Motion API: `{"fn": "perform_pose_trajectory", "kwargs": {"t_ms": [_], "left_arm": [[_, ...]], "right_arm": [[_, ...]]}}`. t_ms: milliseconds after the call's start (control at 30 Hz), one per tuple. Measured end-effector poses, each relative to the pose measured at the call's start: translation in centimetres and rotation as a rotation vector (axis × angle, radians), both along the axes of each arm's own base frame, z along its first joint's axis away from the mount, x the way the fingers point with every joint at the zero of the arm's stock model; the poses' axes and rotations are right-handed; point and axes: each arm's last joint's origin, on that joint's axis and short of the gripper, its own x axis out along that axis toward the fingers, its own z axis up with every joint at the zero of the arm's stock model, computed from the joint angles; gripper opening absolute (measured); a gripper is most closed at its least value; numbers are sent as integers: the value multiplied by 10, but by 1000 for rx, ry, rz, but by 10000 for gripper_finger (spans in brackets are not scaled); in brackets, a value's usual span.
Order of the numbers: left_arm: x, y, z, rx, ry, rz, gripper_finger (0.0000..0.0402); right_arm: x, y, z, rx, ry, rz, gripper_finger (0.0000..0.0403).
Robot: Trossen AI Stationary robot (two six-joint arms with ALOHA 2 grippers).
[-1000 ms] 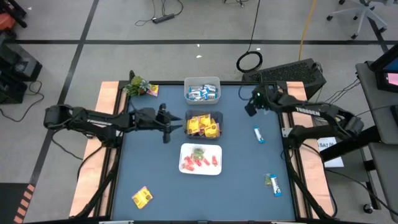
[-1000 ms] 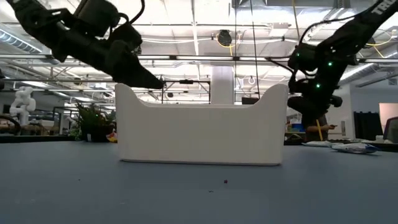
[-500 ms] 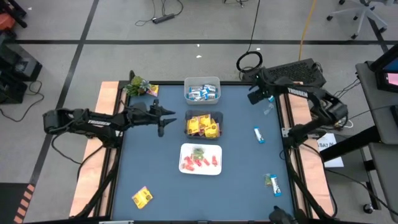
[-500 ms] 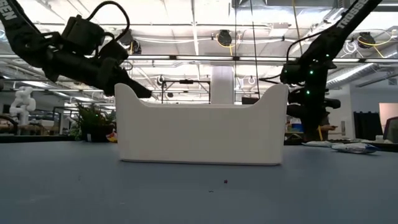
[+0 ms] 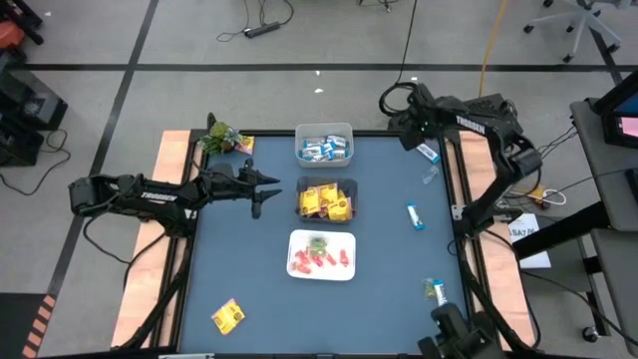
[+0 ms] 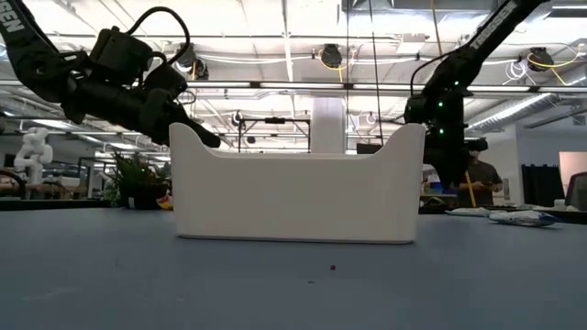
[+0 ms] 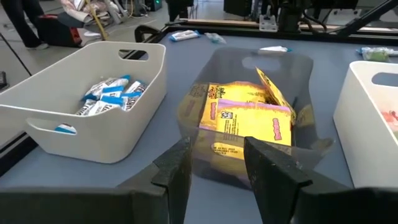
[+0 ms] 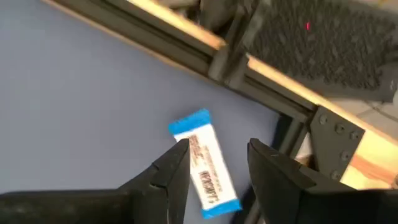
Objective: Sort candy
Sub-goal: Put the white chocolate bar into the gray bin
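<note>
Candy, sorted in part: blue-and-white bars [image 5: 324,150] fill the white bin [image 5: 299,135] at the far middle of the tabletop [image 5: 249,269]; yellow packets [image 5: 325,200] with red marks fill the dark clear bin [image 5: 352,185] just nearer; red and green pieces [image 5: 319,255] lie in the white tray [image 5: 295,239] nearest the front. Loose stock: one yellow packet [image 5: 227,316] near the front left corner, one blue-and-white bar [image 5: 414,216] on open blue surface right of the bins, another bar [image 5: 439,295] near the front right edge, and one bar [image 8: 205,165] at the far right corner, close to the tabletop's frame rail. A leafy green plant [image 5: 221,137] sits at the far left corner. Wide bare surface lies on both sides of the bin row. Left arm stretches level from the left edge, its left claw [image 5: 269,182] just left of the yellow-packet bin, fingers apart, holding nothing. Right arm reaches to the far right corner, its right claw [image 8: 214,165] spread open above the corner bar, not gripping it.
</note>
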Motion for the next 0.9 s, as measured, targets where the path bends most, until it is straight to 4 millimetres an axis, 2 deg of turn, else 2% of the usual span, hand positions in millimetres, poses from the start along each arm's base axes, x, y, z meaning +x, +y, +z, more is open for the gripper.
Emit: {"fn": "perform_pose_trajectory", "kwargs": {"t_ms": [200,300,467,633,900], "left_arm": [[0,0,0,-2,3,0,153],[0,0,0,-3,5,1,153],[0,0,-1,-3,6,1,153],[0,0,0,-5,3,2,153],[0,0,0,5,3,-1,153]], "right_arm": [[-3,-20,-24,193,101,39,148],[-3,-23,-40,271,102,72,148],[-4,-27,-54,326,86,87,148],[-4,-28,-56,331,90,111,128],[-2,-25,-42,288,73,149,44]]}}
